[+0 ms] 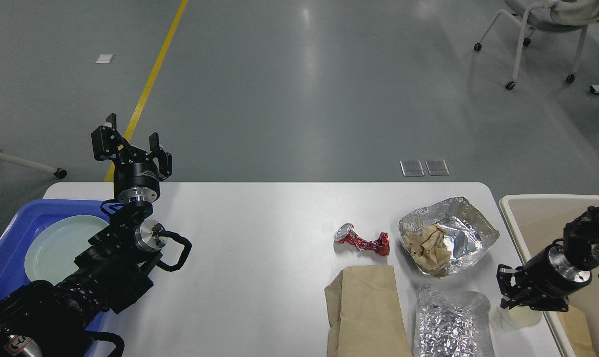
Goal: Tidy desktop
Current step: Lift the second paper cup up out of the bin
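Observation:
The white desktop (259,258) carries litter on its right half. A crushed red can (363,241) lies near the middle. Right of it sits a foil tray (470,225) holding crumpled brown paper (428,246). A flat brown paper bag (368,312) and a crumpled foil piece (450,325) lie at the front edge. A pale cup (513,319) stands at the front right corner, and my right gripper (522,295) is down over its top; how its fingers stand is unclear. My left gripper (131,143) is open and empty, raised above the table's back left corner.
A blue tray (12,233) with a pale green plate (61,245) sits at the left edge, partly under my left arm. A beige bin (542,218) stands beside the table's right edge. A wheeled chair (542,29) is far back right.

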Controlling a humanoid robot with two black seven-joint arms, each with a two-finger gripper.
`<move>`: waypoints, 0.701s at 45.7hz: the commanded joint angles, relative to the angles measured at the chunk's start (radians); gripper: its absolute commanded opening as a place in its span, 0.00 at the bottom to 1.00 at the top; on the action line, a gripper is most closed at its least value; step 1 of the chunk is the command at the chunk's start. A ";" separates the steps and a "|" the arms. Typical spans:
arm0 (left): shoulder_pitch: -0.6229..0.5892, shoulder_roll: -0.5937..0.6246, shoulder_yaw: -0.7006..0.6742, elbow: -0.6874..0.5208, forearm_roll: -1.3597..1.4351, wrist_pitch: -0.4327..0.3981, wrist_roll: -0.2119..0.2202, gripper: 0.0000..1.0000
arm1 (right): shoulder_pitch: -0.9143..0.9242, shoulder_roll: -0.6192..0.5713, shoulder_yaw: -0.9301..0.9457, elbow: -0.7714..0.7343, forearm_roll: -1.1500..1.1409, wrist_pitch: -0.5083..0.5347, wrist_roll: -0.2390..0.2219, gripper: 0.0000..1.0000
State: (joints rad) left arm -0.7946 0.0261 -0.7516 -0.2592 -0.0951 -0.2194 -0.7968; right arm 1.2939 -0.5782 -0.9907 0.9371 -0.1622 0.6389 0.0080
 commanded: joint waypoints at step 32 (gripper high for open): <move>0.000 0.000 0.000 0.000 0.000 0.000 -0.001 1.00 | 0.824 -0.014 0.058 0.023 -0.109 0.321 0.006 0.00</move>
State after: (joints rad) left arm -0.7946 0.0261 -0.7516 -0.2590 -0.0951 -0.2194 -0.7968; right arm 1.9925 -0.5970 -0.9760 0.9538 -0.2742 0.9209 0.0133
